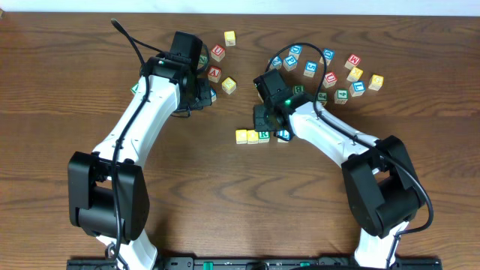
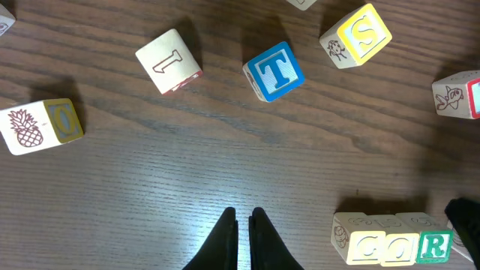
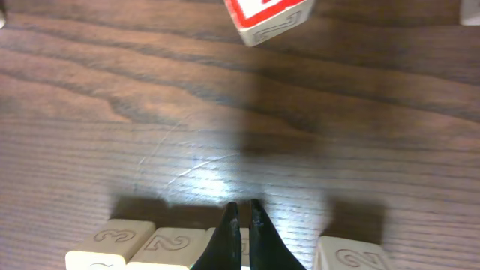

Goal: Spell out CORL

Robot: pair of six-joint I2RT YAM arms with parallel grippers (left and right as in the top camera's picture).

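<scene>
Two yellow blocks and a green one stand side by side in the overhead view (image 1: 253, 136); the left wrist view reads them as C (image 2: 367, 244), O (image 2: 401, 246) and R (image 2: 435, 244). A fourth block (image 1: 283, 136), blue-faced, stands a small gap to their right; its letter cannot be read. In the right wrist view it shows apart at the lower right (image 3: 352, 256). My right gripper (image 3: 242, 207) is shut and empty, its tips just over the third block (image 3: 241, 241); in the overhead view it is at the row (image 1: 264, 125). My left gripper (image 2: 244, 217) is shut and empty over bare table, left of the row (image 1: 201, 101).
Loose blocks lie ahead of the left gripper: blue T (image 2: 274, 71), yellow S (image 2: 357, 34), a "1" block (image 2: 169, 61), a pineapple block (image 2: 41, 124). Several more blocks are scattered at the back right (image 1: 341, 75). A red block (image 3: 266, 16) lies beyond the right gripper.
</scene>
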